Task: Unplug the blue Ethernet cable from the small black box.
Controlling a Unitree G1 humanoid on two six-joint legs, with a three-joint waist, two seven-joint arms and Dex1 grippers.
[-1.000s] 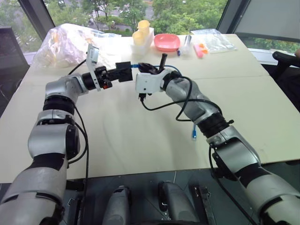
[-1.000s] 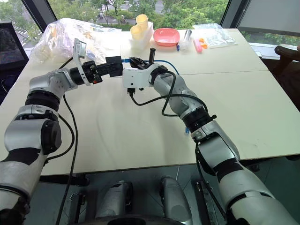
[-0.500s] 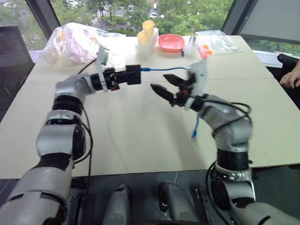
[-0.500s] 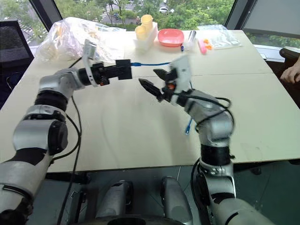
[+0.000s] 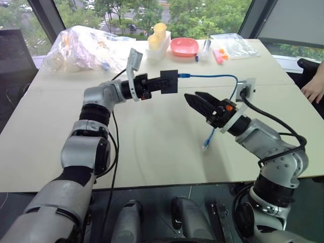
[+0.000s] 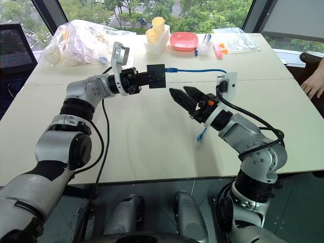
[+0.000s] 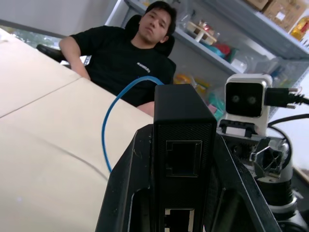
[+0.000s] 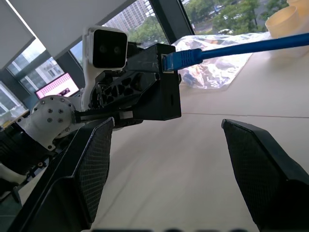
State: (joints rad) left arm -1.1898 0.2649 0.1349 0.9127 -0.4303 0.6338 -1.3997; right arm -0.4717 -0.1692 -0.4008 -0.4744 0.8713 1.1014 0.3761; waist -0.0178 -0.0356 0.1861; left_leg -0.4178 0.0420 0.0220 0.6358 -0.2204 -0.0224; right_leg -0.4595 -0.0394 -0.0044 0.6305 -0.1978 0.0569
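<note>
My left gripper (image 5: 161, 83) is shut on the small black box (image 5: 169, 82), holding it level above the table. The blue Ethernet cable (image 5: 210, 76) is plugged into the box's right side. It runs right, bends down behind my right wrist, and its free plug (image 5: 206, 147) hangs near the tabletop. My right gripper (image 5: 192, 95) is open and empty, just below and right of the box, pointing toward it. In the right wrist view the cable's plug (image 8: 177, 59) sits in the box (image 8: 157, 94) beyond the spread fingers (image 8: 94, 164). The left wrist view shows the box (image 7: 183, 145) clamped between the fingers.
At the table's far side lie a crumpled plastic bag (image 5: 83, 45), yellow cups (image 5: 158, 33), a pink bowl (image 5: 184, 46) and a clear bag of small items (image 5: 230, 43). A person in a black shirt (image 7: 130, 58) sits at the table's right, a hand (image 5: 314, 87) resting on it.
My right gripper has opened, let go of the cable near the box and swung back toward the near right. My left arm has carried the box to the right.
</note>
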